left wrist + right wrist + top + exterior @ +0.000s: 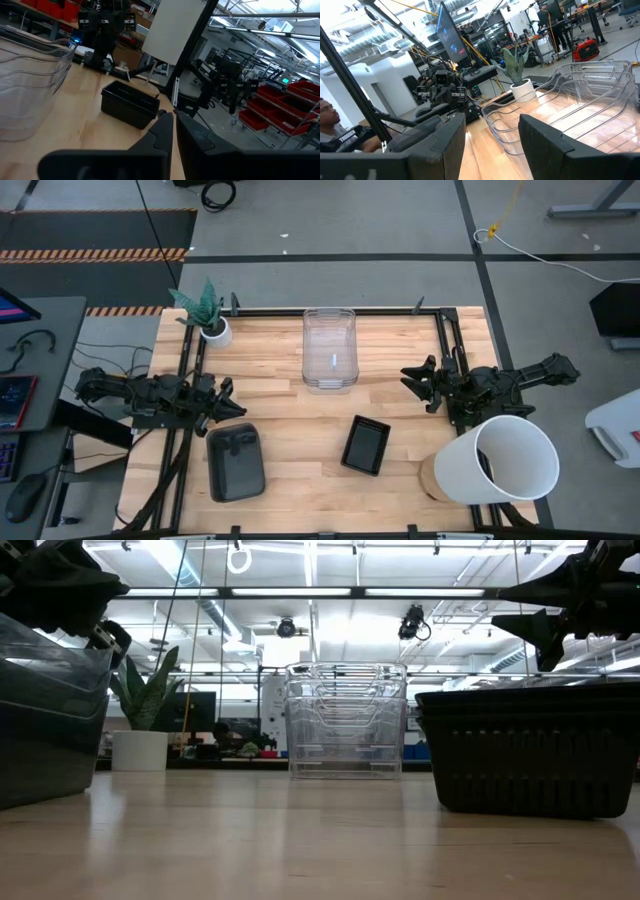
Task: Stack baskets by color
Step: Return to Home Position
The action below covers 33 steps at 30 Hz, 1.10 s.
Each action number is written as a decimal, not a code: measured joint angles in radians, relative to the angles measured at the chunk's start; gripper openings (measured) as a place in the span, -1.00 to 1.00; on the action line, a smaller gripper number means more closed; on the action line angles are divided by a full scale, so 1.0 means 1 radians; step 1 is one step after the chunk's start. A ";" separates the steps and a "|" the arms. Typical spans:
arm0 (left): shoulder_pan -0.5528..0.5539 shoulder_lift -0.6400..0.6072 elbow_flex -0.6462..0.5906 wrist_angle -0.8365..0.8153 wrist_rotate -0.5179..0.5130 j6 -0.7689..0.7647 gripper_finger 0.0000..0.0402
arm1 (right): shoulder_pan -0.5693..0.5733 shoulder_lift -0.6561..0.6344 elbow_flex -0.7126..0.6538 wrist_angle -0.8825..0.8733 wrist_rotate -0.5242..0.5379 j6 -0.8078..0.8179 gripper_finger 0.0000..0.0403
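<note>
A nested stack of clear baskets [330, 350] stands on its base at the table's far middle and shows again in the low view [345, 720]. A smoky grey basket [235, 462] rests near the front left. A small black mesh basket [365, 445] sits at the front middle. My left gripper [228, 405] hangs shut and holding nothing at the left edge, just beyond the grey basket; its fingertips [174, 122] point level toward the black basket [130, 102]. My right gripper [415, 383] is open and holds nothing at the right edge, facing the clear stack [570, 110] past its fingers [492, 135].
A tall white bucket [500, 460] stands at the front right corner, close under my right arm. A small white pot with a green plant [210, 320] sits at the far left corner. Bare wood lies between the baskets. A person [335, 130] sits beyond the table's left side.
</note>
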 joint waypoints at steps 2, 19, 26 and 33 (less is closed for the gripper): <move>0.000 0.000 0.000 0.000 0.000 0.000 -0.85 | 0.000 0.000 0.000 0.000 0.000 0.000 -0.06; 0.000 0.000 0.000 0.000 0.000 0.000 -0.86 | 0.000 0.000 0.000 0.000 0.000 0.000 -0.06; 0.000 0.000 0.000 0.000 0.000 0.000 -0.83 | 0.000 0.000 0.000 0.000 0.000 0.000 -0.06; 0.000 0.000 0.000 0.000 0.000 0.000 -0.87 | 0.000 0.000 0.000 0.000 0.000 0.000 -0.06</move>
